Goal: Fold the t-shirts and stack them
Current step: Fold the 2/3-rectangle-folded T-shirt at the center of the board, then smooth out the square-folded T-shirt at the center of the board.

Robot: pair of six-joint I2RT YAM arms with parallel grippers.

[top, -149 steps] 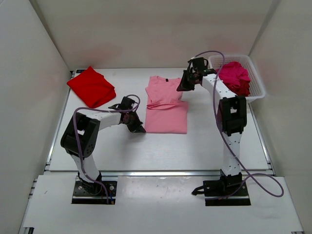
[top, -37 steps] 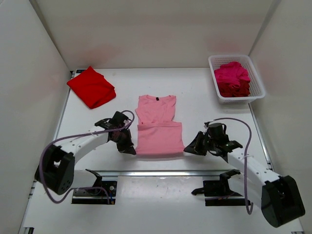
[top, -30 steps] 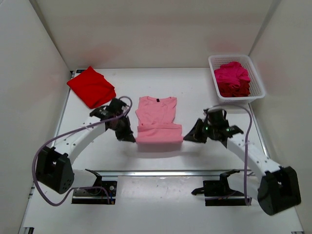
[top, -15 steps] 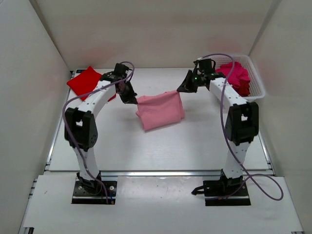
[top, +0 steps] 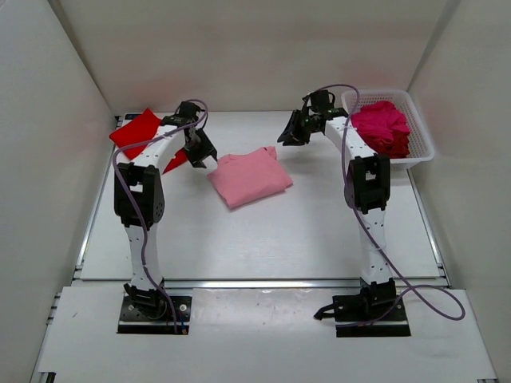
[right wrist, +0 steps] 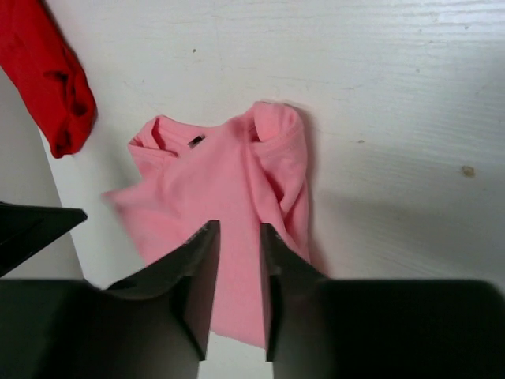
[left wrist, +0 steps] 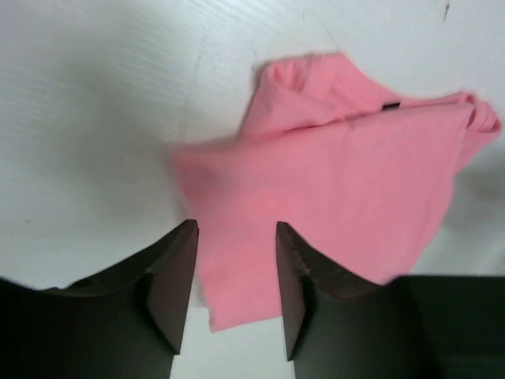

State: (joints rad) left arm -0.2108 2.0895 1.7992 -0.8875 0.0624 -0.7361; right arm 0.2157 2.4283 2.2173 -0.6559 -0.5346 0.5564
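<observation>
The folded light pink cloth t-shirt (top: 249, 176) is lying mid-desk (top: 319, 223). The left pincer (top: 201, 156) is hanging released beside its left edge, and the right pincer (top: 289, 136) is hanging released near its far corner. The crumpled magenta cloth t-shirt (top: 383, 124) is sitting in the white plastic lattice basket (top: 421, 137).

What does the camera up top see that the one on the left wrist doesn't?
Only the top view shows the white basket with its heap of magenta shirts, the bright red shirt at the far left, and the right gripper. Only the left wrist view shows the left gripper up close, fingers apart with nothing gripped, and the small dark label at the collar. Both show the folded pink shirt lying on the white table.
</observation>
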